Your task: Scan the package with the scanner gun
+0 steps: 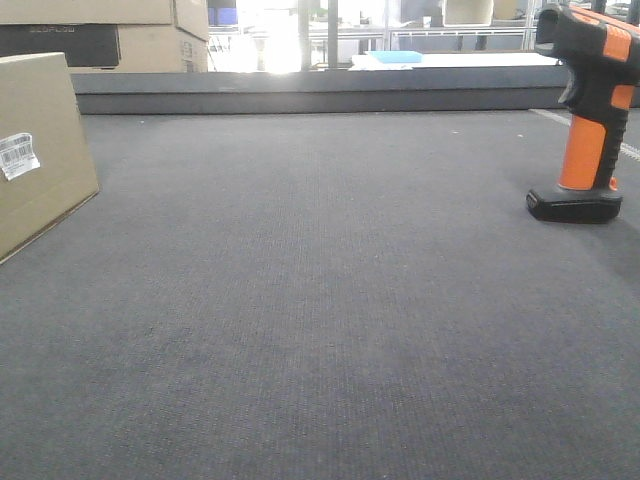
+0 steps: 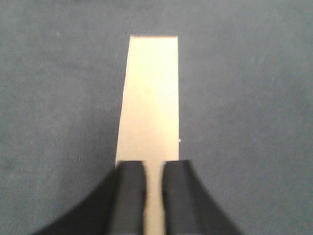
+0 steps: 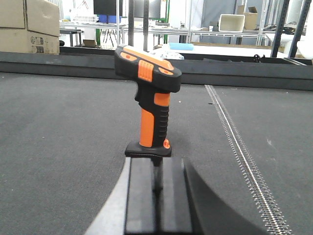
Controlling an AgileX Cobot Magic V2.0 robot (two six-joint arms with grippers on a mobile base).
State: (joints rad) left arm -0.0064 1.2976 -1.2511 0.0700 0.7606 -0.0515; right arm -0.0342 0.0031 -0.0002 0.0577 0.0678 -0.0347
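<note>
Table (image 1: 320, 330): carries the package (image 1: 40, 170), a closed carton at far left, contents unseen by us, barcode label (image 1: 17, 155) facing the middle; well apart at far right, the scanner gun (image 1: 592, 120) upright on its base. Left gripper (image 2: 153, 169) above the package top and right gripper (image 3: 156, 169) facing the gun's handle are both clenched to a slit, empty. We judge the right should open wide, take the orange handle squarely, then aim the head at that label.
</note>
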